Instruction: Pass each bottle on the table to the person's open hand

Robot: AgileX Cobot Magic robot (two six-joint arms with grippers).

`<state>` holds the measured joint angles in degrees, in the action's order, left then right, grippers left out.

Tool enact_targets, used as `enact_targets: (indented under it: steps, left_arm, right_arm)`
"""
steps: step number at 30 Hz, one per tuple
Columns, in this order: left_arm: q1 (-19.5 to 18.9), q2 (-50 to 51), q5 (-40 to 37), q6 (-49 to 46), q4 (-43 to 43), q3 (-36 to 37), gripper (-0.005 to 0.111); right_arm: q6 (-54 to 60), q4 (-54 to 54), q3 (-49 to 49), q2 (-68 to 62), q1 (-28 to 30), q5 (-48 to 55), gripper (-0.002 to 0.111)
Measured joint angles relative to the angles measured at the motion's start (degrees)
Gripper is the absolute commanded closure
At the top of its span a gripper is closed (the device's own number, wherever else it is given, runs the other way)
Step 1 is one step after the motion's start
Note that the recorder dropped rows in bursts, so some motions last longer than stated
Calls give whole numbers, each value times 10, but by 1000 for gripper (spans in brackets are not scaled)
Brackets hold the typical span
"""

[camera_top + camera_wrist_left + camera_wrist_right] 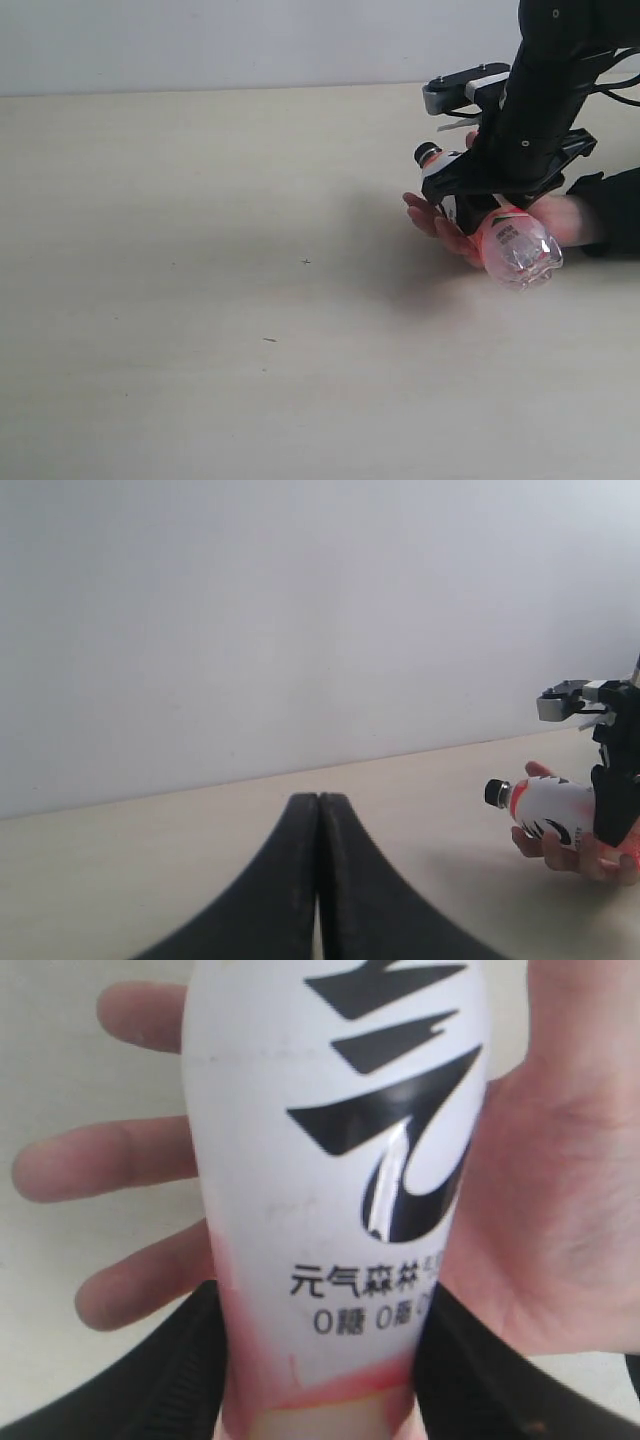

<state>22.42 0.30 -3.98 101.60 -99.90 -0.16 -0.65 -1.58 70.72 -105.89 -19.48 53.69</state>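
Right wrist view, closest in: the black padded fingers of the right tool (320,1370) are closed on the lower, pink-tinted end of the small pink-and-white plastic bottle with bold black lettering (330,1160), one pad on each side. Just behind the bottle lies the person's bare, light-skinned open hand (545,1190), palm up with fingers (100,1170) spread. Beyond that is the broad pale cream desk (60,1070).

In the exterior view the bottle lies on its side across the palm, with its black cap (427,154) pointing away and its clear base toward the camera. I cannot tell whether it rests on the skin or hangs just above it.

The step in hand, as I judge it, is the release. To do it well, lower until the bottle's weight is on the palm. Then part the pads slowly and only enough to clear the sides, since a round bottle on its side could roll off toward the fingertips. Lift straight up afterward so the pads neither drag the label nor nip the fingers beneath.

Farther off, the left wrist view shows the left tool (318,880) with its two black fingers pressed together, gripping nothing, well apart from the handover.
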Motion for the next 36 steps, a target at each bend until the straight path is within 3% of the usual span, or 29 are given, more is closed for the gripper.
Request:
enact_targets:
  steps: [12,16,26,29,30,32,35,36]
  left_arm:
    - [0,0,0,0,0,0,106]
    - [0,0,0,0,0,0,106]
    - [0,0,0,0,0,0,106]
    - [0,0,0,0,0,0,106]
    - [0,0,0,0,0,0,106]
    - [0,0,0,0,0,0,106]
    - [0,0,0,0,0,0,106]
    - [0,0,0,0,0,0,106]
  right_arm:
    - [-7,-2,0,0,0,5,28]
    - [-8,-2,0,0,0,7,22]
    - [-8,-7,22,9,0,32,23]
    - [-8,-10,32,42,2,41,29]
    - [-8,-10,33,54,2,43,37]
    - [-8,-3,35,89,2,51,62]
    - [-6,9,25,145,14,63,109]
    - [-5,12,15,170,17,63,107]
